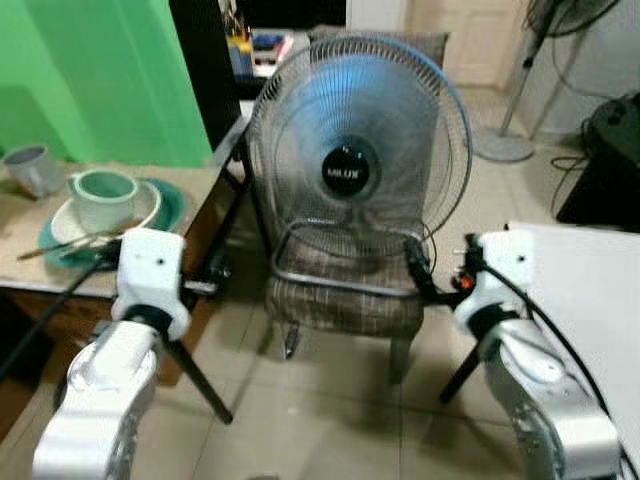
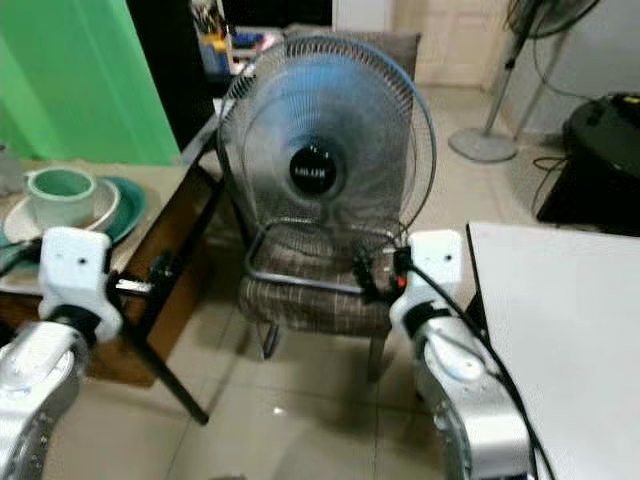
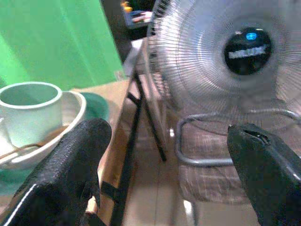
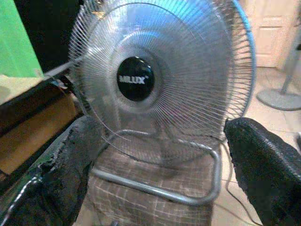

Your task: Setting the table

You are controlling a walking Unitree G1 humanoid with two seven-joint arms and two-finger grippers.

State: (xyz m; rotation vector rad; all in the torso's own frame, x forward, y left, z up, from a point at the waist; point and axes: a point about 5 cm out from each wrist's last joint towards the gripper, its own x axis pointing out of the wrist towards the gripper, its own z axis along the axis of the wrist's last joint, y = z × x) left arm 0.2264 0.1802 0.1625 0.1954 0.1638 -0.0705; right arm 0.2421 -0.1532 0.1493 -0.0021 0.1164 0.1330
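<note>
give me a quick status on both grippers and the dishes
Left gripper open, empty, near table edge. Right gripper open, empty, facing fan on chair. Mug in bowl on green plate, untouched.

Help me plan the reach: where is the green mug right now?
The green mug sits in a white bowl on the wooden table at the robot's left, ahead of the left gripper and beside the fan.

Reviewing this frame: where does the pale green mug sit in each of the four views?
Left eye view: pale green mug at far left, in a white bowl on the table.
Right eye view: far left, in the same bowl.
Left wrist view: left side, beyond one claw finger.
Right wrist view: not in it.
Shared landmark: the fan on the chair.
</note>
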